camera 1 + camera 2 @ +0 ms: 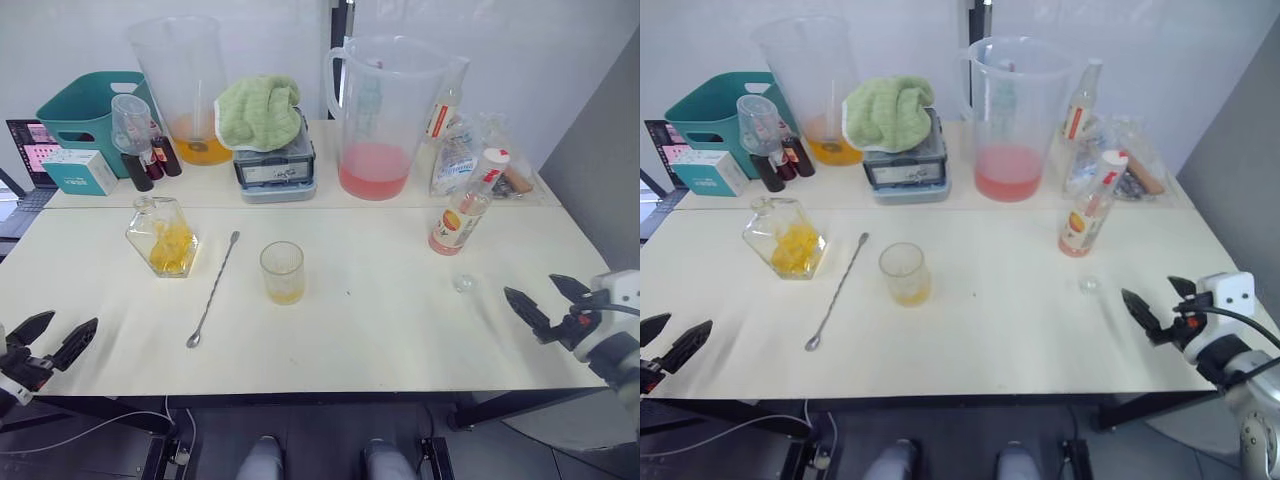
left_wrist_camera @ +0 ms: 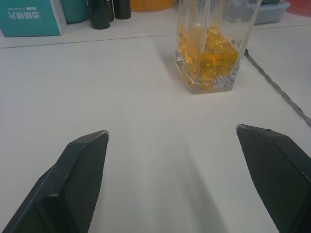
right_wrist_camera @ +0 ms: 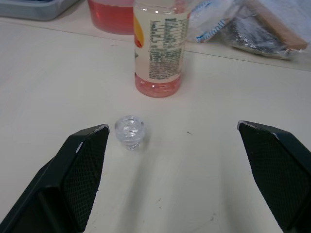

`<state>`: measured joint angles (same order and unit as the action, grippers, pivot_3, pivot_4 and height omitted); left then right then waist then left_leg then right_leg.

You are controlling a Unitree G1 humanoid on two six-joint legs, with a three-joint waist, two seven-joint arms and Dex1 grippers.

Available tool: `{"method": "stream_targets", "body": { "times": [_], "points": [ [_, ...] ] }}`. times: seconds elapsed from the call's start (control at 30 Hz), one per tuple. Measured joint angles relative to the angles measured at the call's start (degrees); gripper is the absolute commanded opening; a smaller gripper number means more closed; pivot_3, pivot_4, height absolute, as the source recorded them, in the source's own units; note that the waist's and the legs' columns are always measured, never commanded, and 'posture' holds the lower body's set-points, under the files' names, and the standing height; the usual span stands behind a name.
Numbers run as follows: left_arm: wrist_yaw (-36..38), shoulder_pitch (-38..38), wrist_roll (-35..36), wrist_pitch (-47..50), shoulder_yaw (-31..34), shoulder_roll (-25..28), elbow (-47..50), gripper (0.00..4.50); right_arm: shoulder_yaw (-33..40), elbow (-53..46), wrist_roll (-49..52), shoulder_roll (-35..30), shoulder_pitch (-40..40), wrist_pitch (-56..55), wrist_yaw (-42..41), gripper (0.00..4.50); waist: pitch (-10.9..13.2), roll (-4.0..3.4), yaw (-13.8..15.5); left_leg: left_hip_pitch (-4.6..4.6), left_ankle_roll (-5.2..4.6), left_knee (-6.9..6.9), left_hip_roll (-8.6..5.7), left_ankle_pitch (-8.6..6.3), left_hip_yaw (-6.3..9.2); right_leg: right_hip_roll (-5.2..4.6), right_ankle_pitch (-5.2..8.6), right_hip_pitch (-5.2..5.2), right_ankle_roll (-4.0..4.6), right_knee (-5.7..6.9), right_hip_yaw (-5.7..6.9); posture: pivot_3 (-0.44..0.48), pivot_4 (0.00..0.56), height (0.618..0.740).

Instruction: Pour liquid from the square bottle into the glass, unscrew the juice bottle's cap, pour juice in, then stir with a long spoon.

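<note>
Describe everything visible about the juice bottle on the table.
The juice bottle is slim clear plastic with a white cap still on and a red, orange and white label. It stands a little tilted on the table, to the robot's right. Only a shallow layer of pinkish-orange juice shows at its base. A small clear stopper lies just before it, apart. Neither gripper touches it.

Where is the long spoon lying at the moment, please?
In the left eye view, the long spoon lies flat on the table, left of centre, between the square bottle and the glass, its bowl end toward the robot.
</note>
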<state>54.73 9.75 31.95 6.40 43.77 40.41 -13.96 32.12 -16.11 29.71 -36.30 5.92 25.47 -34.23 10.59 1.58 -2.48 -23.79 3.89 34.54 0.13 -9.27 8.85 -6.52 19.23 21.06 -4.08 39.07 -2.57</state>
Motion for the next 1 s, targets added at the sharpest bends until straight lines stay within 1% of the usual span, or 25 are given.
{"method": "stream_targets", "body": {
  "times": [0.33, 0.47, 0.6, 0.7, 0.8, 0.87, 1.0],
  "points": [
    [1.21, -0.66, -0.01, -1.19, -0.37, -0.07, -0.3, 4.45, -0.24, -0.22, -0.28, 0.54, -0.1, -0.57, 0.75, 4.5, 0.0, -0.01, 0.0, 0.01, 0.0, -0.01, 0.0, 0.0, 0.0, 0.0, 0.0, -0.01, 0.0, -0.01, 0.0, 0.0, 0.15, 0.74],
    [3.46, 0.29, 3.91, 1.14, -1.44, -1.54, 5.31, 4.45, -1.32, -2.3, -0.19, 1.24, -1.16, 0.84, 3.29, 4.5, 0.0, -0.01, 0.0, 0.01, 0.0, -0.01, 0.01, 0.0, 0.0, 0.0, 0.0, -0.02, 0.0, -0.01, 0.0, 0.0, 0.15, 0.74],
    [5.01, 2.14, 7.71, 6.58, -7.25, -2.63, 16.78, 4.45, -5.03, -4.68, 0.35, 3.16, -7.27, 5.25, 8.74, 4.5, -0.01, -0.04, -0.05, 0.02, 0.0, -0.02, 0.03, 0.0, 0.0, 0.02, -0.01, -0.02, 0.01, -0.01, -0.01, 0.0, 0.15, 0.74],
    [5.15, 2.38, 10.29, 10.31, -10.61, -2.43, 23.86, 4.45, -7.1, -4.43, 0.39, 3.67, -12.6, 9.02, 12.74, 4.5, -0.01, -0.06, -0.05, 0.0, 0.0, -0.02, 0.02, 0.0, 0.0, 0.02, -0.01, -0.02, 0.01, -0.03, -0.02, 0.0, 0.15, 0.74],
    [5.36, 1.38, 13.42, 14.36, -14.0, -1.36, 30.66, 4.45, -8.14, -1.93, 0.42, 3.53, -21.0, 12.05, 16.04, 4.5, 0.0, -0.1, -0.05, 0.02, 0.0, -0.03, 0.03, 0.0, -0.01, 0.03, -0.01, -0.01, 0.02, -0.02, -0.02, 0.0, 0.15, 0.74],
    [5.22, 0.74, 14.44, 15.76, -14.56, -0.89, 32.11, 4.45, -8.75, -0.84, 0.5, 3.39, -23.16, 12.85, 16.41, 4.5, -0.01, -0.11, 0.01, 0.01, 0.0, -0.13, 0.03, 0.0, -0.01, 0.03, -0.01, 0.0, 0.02, -0.12, -0.01, 0.0, 0.15, 0.74],
    [4.77, -2.05, 17.0, 18.7, -17.26, 0.1, 36.16, 4.45, -11.72, 6.19, -0.31, 1.71, -32.69, 15.03, 16.2, 4.5, 0.04, -0.26, -0.14, 0.0, 0.0, -0.14, 0.03, 0.0, -0.03, 0.02, -0.02, 0.01, 0.04, -0.11, -0.02, 0.0, 0.15, 0.74]
  ]
}}
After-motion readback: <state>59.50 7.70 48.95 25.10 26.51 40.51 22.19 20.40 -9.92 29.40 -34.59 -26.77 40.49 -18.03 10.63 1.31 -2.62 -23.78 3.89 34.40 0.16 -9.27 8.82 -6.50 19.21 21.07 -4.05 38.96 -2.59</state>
